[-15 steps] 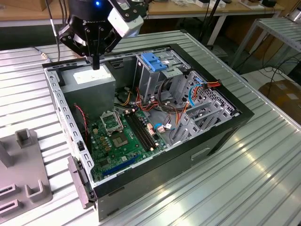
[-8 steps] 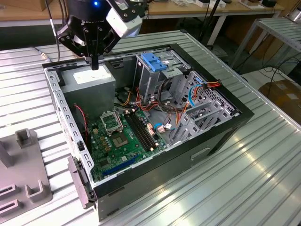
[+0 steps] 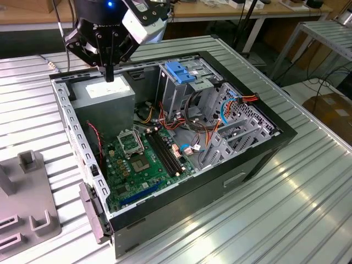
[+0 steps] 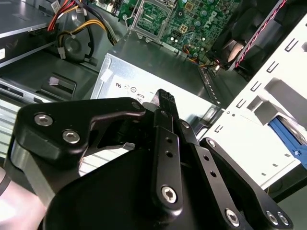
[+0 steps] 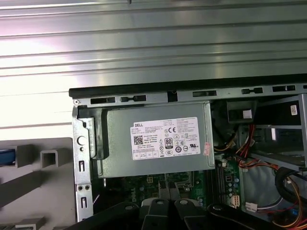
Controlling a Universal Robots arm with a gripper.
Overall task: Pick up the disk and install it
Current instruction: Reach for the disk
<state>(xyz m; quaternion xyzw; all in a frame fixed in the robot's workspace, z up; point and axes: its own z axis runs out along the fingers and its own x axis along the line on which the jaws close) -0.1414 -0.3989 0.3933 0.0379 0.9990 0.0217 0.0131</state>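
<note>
While the gripper (closed, empty) hangs over the power supply, the disk lies outside the case wall.

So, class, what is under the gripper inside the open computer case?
A grey power supply with a white label lies below the gripper; the green circuit board sits beside it. Whatever is beneath the power supply is covered.

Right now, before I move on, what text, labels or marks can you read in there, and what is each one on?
On the power supply, the white label: a logo, a code square, certification marks and fine print, too small to quote reliably.
On the motherboard: white lettering, too small to read.
On the small white sticker: print too small to read.
Nothing here can be quoted word for word.
</note>
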